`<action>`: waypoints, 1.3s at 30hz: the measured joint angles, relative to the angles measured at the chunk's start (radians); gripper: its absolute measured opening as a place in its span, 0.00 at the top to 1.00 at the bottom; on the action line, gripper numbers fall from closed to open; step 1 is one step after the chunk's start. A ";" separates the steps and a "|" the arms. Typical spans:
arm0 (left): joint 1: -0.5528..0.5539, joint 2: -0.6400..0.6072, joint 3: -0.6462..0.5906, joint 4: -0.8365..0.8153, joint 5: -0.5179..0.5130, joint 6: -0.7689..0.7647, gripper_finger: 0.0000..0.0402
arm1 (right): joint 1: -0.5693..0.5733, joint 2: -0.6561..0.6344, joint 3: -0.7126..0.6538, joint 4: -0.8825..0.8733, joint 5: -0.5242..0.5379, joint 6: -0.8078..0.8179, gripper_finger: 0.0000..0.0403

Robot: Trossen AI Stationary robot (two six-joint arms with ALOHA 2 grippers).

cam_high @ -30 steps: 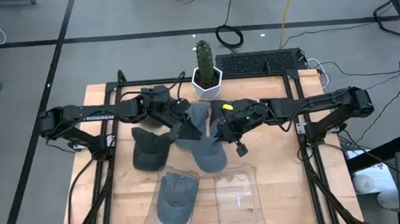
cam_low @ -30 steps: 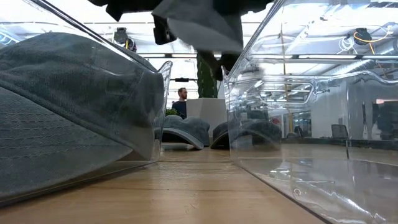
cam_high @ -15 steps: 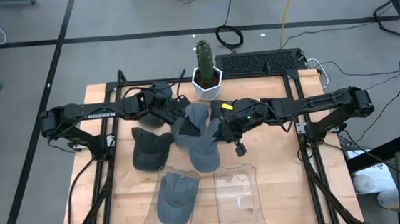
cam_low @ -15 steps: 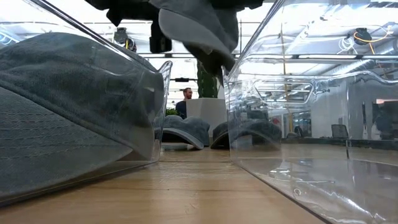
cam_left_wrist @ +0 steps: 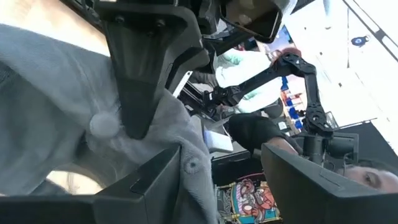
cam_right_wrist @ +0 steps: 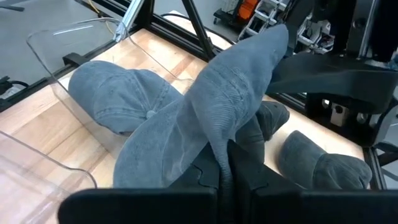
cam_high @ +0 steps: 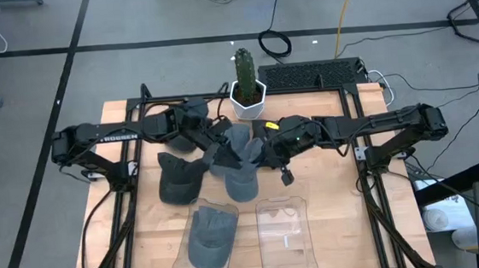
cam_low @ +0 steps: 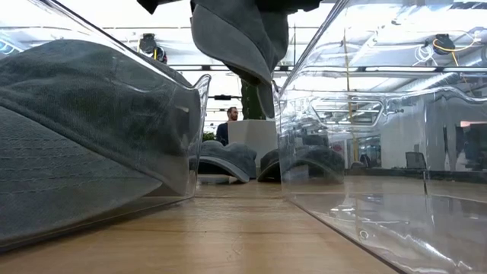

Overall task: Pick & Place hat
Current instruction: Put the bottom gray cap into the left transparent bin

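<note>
A grey cap [cam_high: 238, 170] hangs in the air between the two arms over the table's middle. It shows at the top of the low view as the cap [cam_low: 240, 38]. My right gripper [cam_high: 260, 154] is shut on it. My left gripper [cam_high: 215, 142] is open at the cap's far-left side, and its own view shows the crown [cam_left_wrist: 62, 112] beside one finger. A darker cap [cam_high: 177, 177] lies crown-up on the wood. Another cap [cam_high: 211, 236] lies in the left clear bin [cam_high: 181, 257]. My right gripper [cam_right_wrist: 227, 158] pinches a fold of the cap's crown [cam_right_wrist: 225, 142] between its two fingers, coming level from the table's right side. The cap is lifted clear and its brim end [cam_high: 240, 188] droops toward the near edge. My left gripper [cam_left_wrist: 221, 180] is open against the crown; whether it touches, I cannot tell.
An empty clear bin [cam_high: 284, 237] stands at the near edge, right of the filled one. A cactus in a white pot [cam_high: 247, 92] stands at the far edge, just behind the grippers. A person [cam_low: 230, 120] shows in the room beyond the table.
The held cap has turned in the right gripper's hold. Its brim end has swung toward the table's left and dropped, so the cap hangs lower in the low view than a second ago.
</note>
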 joint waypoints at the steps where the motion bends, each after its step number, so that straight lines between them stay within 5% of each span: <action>1: 0.000 0.013 0.008 0.002 0.005 -0.005 0.42 | 0.000 0.000 0.000 0.004 0.000 0.003 1.00; 19: 0.019 0.143 0.034 -0.100 0.134 0.016 0.45 | 0.000 0.013 0.000 0.008 -0.004 0.031 1.00; 24: 0.044 0.138 0.035 -0.064 0.138 0.024 0.61 | 0.002 0.013 0.000 0.007 -0.005 0.033 1.00; 30: 0.055 0.138 0.035 -0.066 0.137 0.102 0.94 | 0.002 0.013 0.000 0.016 -0.005 0.074 0.98; 39: 0.036 0.070 0.035 -0.237 0.107 0.333 0.98 | -0.011 -0.010 0.000 -0.089 0.061 0.131 0.82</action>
